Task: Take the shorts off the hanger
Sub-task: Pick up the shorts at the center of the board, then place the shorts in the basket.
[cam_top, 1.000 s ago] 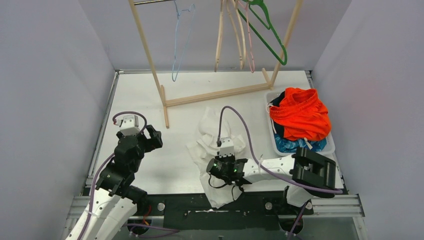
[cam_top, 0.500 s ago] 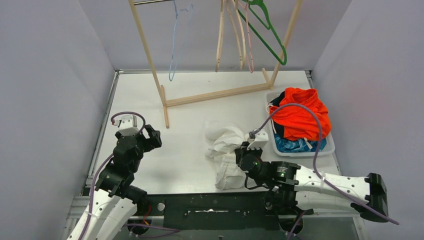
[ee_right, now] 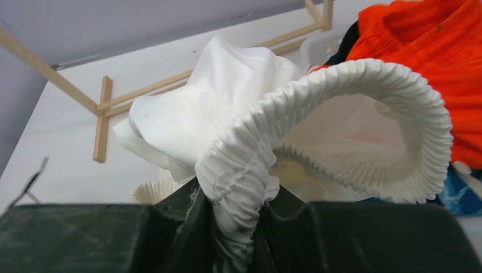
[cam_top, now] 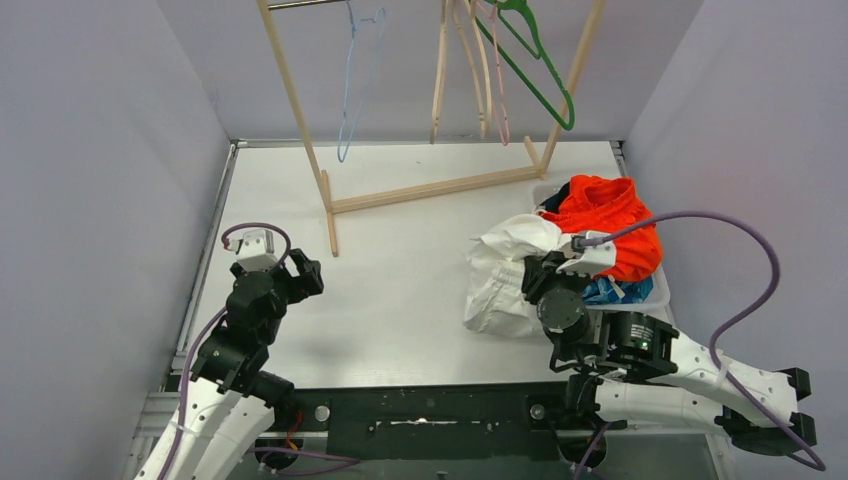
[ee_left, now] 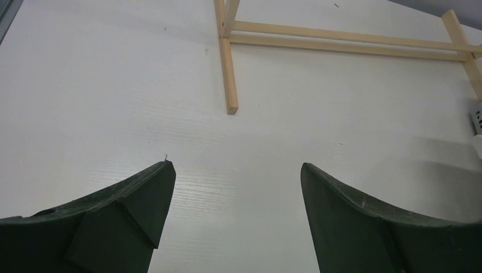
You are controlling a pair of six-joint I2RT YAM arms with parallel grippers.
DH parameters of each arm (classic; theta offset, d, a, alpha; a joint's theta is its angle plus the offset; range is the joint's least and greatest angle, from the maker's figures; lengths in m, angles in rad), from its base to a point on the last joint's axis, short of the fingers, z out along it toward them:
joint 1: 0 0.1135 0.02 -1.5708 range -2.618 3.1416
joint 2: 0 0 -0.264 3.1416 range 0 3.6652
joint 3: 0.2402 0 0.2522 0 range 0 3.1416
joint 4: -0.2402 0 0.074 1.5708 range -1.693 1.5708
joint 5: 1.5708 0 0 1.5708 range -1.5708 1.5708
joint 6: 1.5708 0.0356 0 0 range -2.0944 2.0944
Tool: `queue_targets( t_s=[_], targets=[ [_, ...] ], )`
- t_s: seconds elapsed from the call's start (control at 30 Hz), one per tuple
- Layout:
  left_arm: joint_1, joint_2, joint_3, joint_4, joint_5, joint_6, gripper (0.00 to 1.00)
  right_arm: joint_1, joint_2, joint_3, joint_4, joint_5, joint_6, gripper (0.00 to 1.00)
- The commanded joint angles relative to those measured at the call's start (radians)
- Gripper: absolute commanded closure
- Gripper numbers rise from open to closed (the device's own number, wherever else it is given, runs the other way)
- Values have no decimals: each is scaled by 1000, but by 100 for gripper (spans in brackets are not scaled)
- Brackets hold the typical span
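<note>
Late stage: every hanger (cam_top: 440, 70) hangs bare. The right gripper (ee_right: 239, 222), pinched on the waistband of the white shorts (cam_top: 505, 275), holds them just beside the bin (cam_top: 658, 298) of orange shorts (cam_top: 605, 225). The left gripper (ee_left: 236, 170) gapes wide, empty.

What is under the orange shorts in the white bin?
Beneath the orange shorts in the bin, some blue patterned fabric and a bit of dark fabric peek out. Anything deeper is covered.
</note>
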Motion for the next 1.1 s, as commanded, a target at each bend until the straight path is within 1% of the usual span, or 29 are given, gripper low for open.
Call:
queue_targets(
  t_s=[0.0,0.03,0.07,0.1,0.13,0.17,0.2,0.23,0.27,0.33,0.43,0.47,0.53,0.63,0.77,0.83,0.9,1.07],
  targets=[
    [7,-2,5,73,11,18,19,-2,8,134,-59,242,-110,100],
    [8,1,3,73,12,18,18,-2,13,148,-20,256,-180,100],
    [8,2,4,75,14,19,18,-3,22,167,-4,283,-212,100],
    [8,5,4,76,16,20,18,-4,33,190,-30,332,-209,100],
    [9,7,3,75,17,20,18,-5,45,221,-64,383,-156,100],
    [11,9,4,74,18,21,18,-6,55,261,-151,417,-76,100],
    [12,12,5,75,20,21,18,-8,63,290,-218,431,-33,100],
    [13,13,5,75,20,21,18,-11,67,306,-237,432,-61,100],
    [14,14,5,75,20,21,18,-13,68,310,-213,432,-120,100],
    [15,17,5,78,23,21,18,-34,67,310,-195,426,-170,100],
    [20,24,3,81,34,24,18,-96,60,301,-149,374,-237,100],
    [20,25,3,81,36,24,19,-122,55,289,-110,348,-294,100],
    [21,30,4,82,40,25,19,-197,62,248,-5,260,-416,100],
    [22,33,7,76,40,25,19,-372,115,233,24,84,-458,100],
    [23,34,6,75,39,25,18,-711,182,251,72,-234,-523,100],
    [23,35,7,74,37,25,18,-854,195,254,116,-396,-549,100],
    [23,37,6,73,38,25,18,-992,223,275,123,-557,-559,100],
    [24,31,6,75,38,24,18,-1330,358,318,118,-932,-559,100]
  ],
)
